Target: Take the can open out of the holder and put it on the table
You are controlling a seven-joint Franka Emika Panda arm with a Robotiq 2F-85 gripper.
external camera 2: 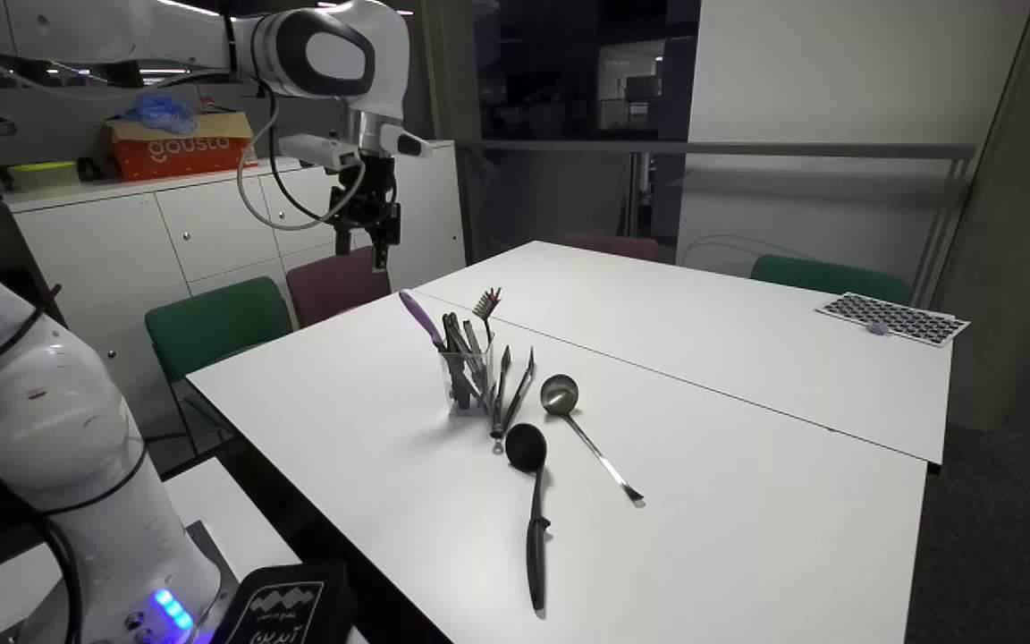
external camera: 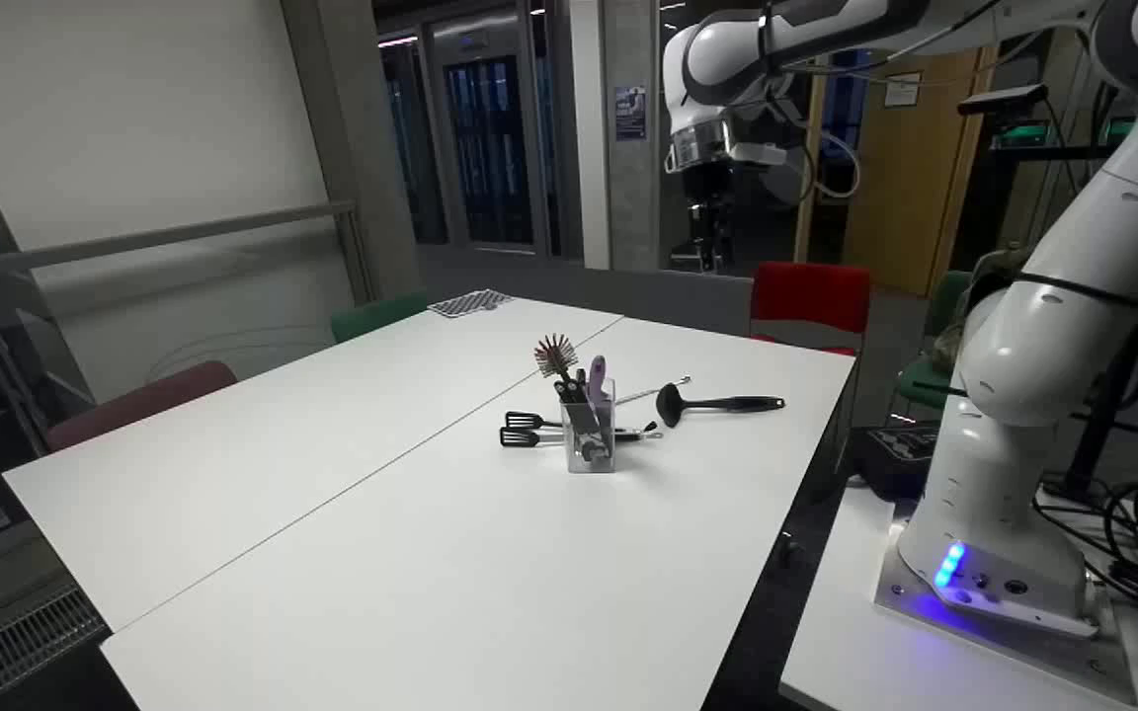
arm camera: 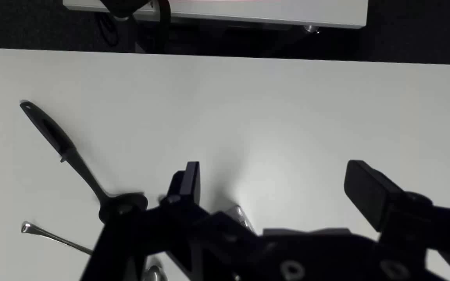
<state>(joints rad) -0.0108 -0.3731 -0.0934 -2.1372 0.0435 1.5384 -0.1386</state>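
The holder, a clear cup (external camera: 604, 456), stands upright on the white table (external camera: 381, 553) with several utensils in it. It also shows in an exterior view (external camera 2: 452, 376), with a purple handle (external camera 2: 421, 315), dark handles and a bristled brush (external camera 2: 485, 304) sticking out. I cannot tell which utensil is the can opener. My gripper (external camera: 710, 259) is high above the table and apart from the holder; it also shows in an exterior view (external camera 2: 361, 252). In the wrist view its fingers (arm camera: 274, 183) are wide apart with nothing between them. Only a corner of the holder (arm camera: 241, 215) shows there; the gripper hides the rest.
A black ladle (external camera 2: 536, 546) and a metal ladle (external camera 2: 595, 452) lie on the table near the holder. Black slotted utensils (external camera: 523, 437) lie beside the holder. A checkered sheet (external camera 2: 895, 317) lies at a far corner. Chairs, including a red one (external camera: 811, 296), stand round the table.
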